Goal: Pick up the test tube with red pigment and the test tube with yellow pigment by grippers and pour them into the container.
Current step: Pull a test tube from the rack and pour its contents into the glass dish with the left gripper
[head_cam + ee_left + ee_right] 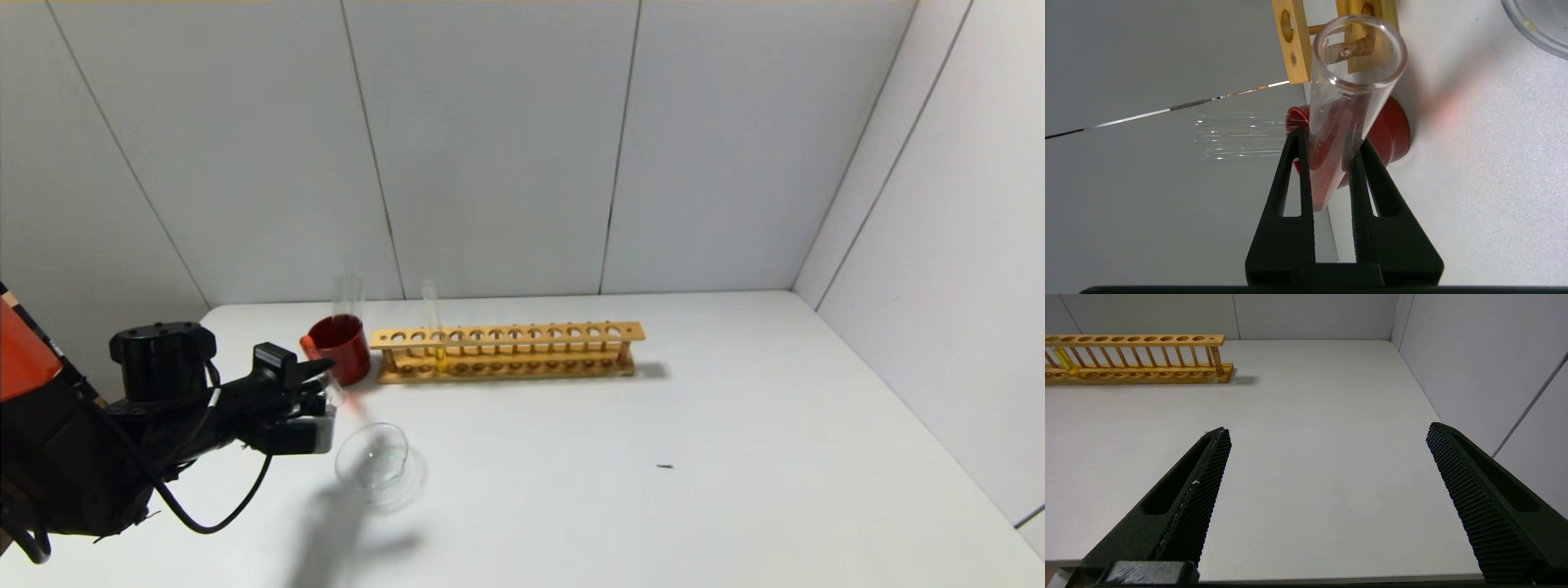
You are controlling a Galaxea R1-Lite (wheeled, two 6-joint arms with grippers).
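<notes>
My left gripper (325, 380) is shut on the test tube with red pigment (349, 403), which it holds tilted with its open mouth slanting down toward the container (373, 459), a clear glass dish just beside and below. In the left wrist view the fingers (1361, 179) clamp the tube (1347, 94) near its round end, with red liquid spread along the inside. The test tube with yellow pigment (438, 331) stands upright in the wooden rack (522, 351). My right gripper (1327, 430) hangs open and empty over bare table, out of the head view.
A dark red cup (340, 347) holding colourless clear tubes (347, 294) stands at the rack's left end, right behind my left gripper. The white table (653, 490) is walled by grey panels at the back and right. A tiny dark speck (664, 466) lies mid-table.
</notes>
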